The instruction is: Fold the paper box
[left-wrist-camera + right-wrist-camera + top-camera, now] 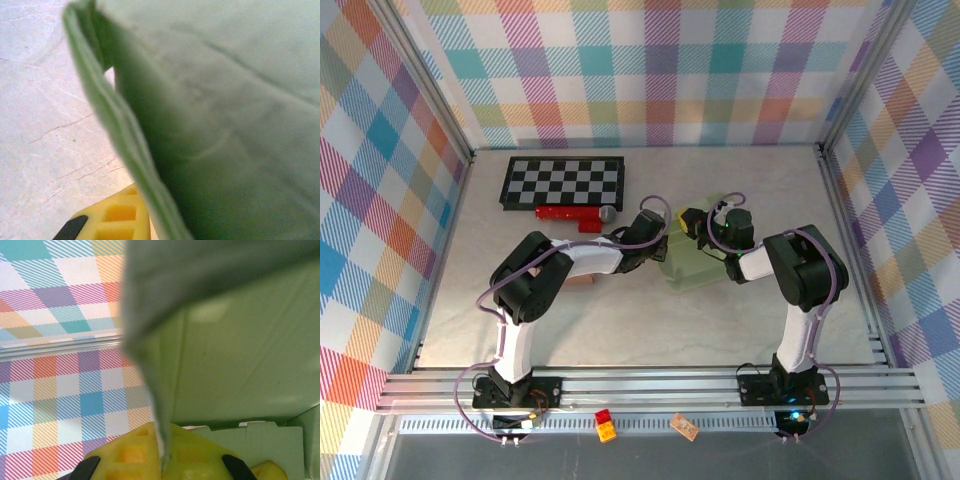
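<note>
The light green paper box [698,262] stands half folded in the middle of the table, with both grippers at its left side. My left gripper [665,245] is at the box's left wall. In the left wrist view one yellow finger [120,217] presses against the edge of a green panel [220,125], and that panel hides the other finger. My right gripper [694,222] is shut on a thin upright flap [150,340]. Its two yellow fingers [125,455] pinch the flap's lower end. Past them lie the box's inner panel [250,365] and a notched flap [260,432].
A black-and-white chessboard [563,182] lies at the back left, with a red microphone [575,213] just in front of it, close to the left arm. A red-and-yellow brick [605,425] and a small orange piece [684,427] lie on the front ledge beyond the rails [650,385].
</note>
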`<state>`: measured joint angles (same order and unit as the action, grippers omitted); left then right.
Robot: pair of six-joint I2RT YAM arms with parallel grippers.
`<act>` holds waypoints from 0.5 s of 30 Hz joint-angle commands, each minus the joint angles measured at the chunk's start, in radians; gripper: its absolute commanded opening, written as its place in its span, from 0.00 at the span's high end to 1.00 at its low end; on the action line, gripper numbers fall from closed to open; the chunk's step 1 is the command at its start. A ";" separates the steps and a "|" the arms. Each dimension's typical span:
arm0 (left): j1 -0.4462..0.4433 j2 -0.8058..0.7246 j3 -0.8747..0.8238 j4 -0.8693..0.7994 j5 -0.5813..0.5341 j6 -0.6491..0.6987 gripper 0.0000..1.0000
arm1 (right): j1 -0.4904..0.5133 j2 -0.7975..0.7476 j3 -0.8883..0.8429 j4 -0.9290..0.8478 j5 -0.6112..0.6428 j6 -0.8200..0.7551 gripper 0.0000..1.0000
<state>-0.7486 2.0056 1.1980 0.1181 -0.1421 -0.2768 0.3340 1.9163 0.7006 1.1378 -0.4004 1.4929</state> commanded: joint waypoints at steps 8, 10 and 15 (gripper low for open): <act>-0.034 -0.015 0.084 -0.101 -0.178 -0.089 1.00 | 0.050 -0.081 -0.013 -0.186 0.027 0.014 0.80; -0.032 -0.031 0.100 -0.155 -0.192 -0.114 1.00 | 0.044 -0.151 0.000 -0.314 0.045 -0.012 0.63; 0.005 -0.064 0.156 -0.335 -0.122 -0.175 1.00 | 0.001 -0.367 0.186 -0.943 0.052 -0.246 0.32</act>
<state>-0.7612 2.0022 1.3125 -0.0898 -0.2832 -0.3969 0.3599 1.6630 0.7654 0.5892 -0.3584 1.4101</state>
